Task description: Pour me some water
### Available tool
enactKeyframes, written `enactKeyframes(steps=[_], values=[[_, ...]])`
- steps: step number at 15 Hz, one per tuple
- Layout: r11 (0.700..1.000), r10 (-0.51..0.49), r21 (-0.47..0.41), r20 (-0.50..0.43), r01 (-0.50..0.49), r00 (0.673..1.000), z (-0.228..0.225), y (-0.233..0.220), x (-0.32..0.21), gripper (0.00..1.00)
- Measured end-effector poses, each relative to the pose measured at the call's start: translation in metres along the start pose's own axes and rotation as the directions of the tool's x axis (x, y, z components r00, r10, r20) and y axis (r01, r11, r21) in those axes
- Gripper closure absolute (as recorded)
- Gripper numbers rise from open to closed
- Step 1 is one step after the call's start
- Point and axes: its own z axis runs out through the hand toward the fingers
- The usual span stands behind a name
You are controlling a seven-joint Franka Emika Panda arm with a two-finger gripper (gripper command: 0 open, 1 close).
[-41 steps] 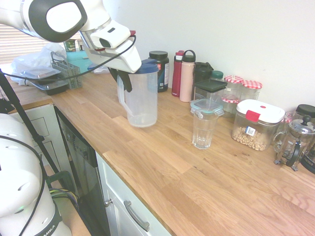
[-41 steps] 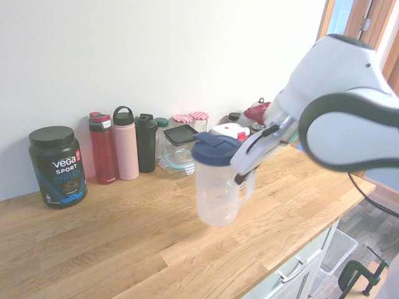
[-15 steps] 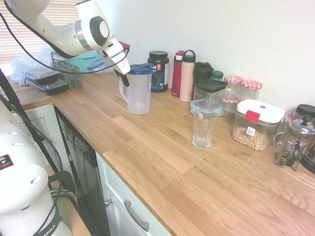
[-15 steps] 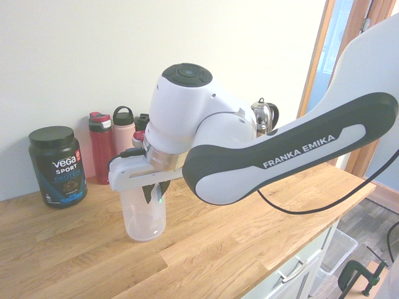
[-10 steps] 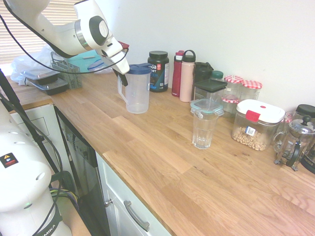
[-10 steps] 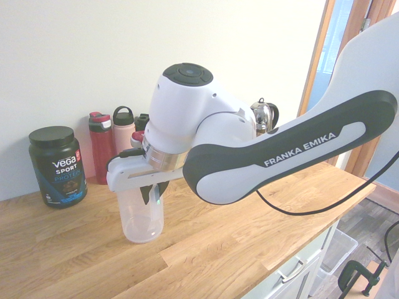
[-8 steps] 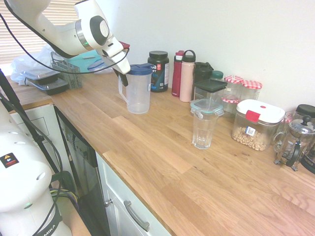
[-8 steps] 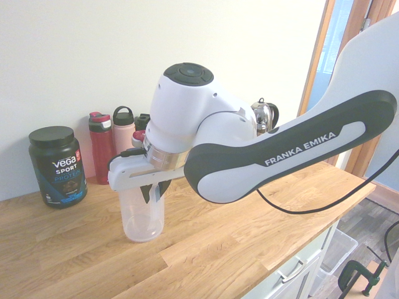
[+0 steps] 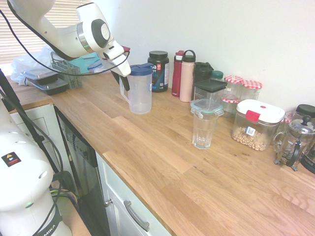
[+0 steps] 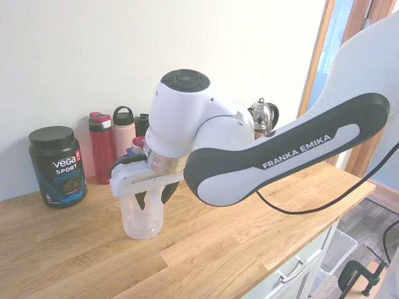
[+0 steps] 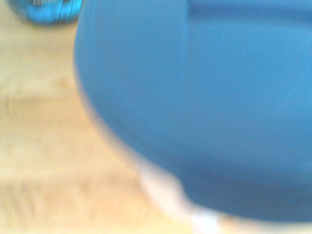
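The translucent pitcher (image 9: 139, 91) with a blue lid stands upright on the wooden counter (image 9: 162, 162), in front of the black tub. My gripper (image 9: 124, 78) is at its handle, on the side facing away from the bottles. In the second exterior view my gripper (image 10: 154, 196) is open, its dark fingers (image 10: 140, 200) spread either side of the handle beside the pitcher's upper body. The wrist view is filled by the blurred blue lid (image 11: 204, 97). The clear ribbed tumbler (image 9: 203, 129) stands to the right, mid-counter. The water is too clear to make out.
A black protein tub (image 9: 159, 71), red bottle (image 9: 177, 73) and pink bottle (image 9: 186, 76) line the wall behind the pitcher. Jars, a red-latched container (image 9: 257, 123) and a French press (image 9: 295, 142) stand right. A dish rack (image 9: 66, 73) sits far left.
The pitcher, carried in the air earlier, now stands on the counter by the tub. In the last half second the fingers have spread apart off its handle.
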Motion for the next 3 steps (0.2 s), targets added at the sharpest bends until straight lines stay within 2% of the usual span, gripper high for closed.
enactKeyframes(steps=[3], values=[[0.990, -0.083, -0.100, 0.136, 0.097, 0.987, 0.000, 0.013, -0.012, 0.00]])
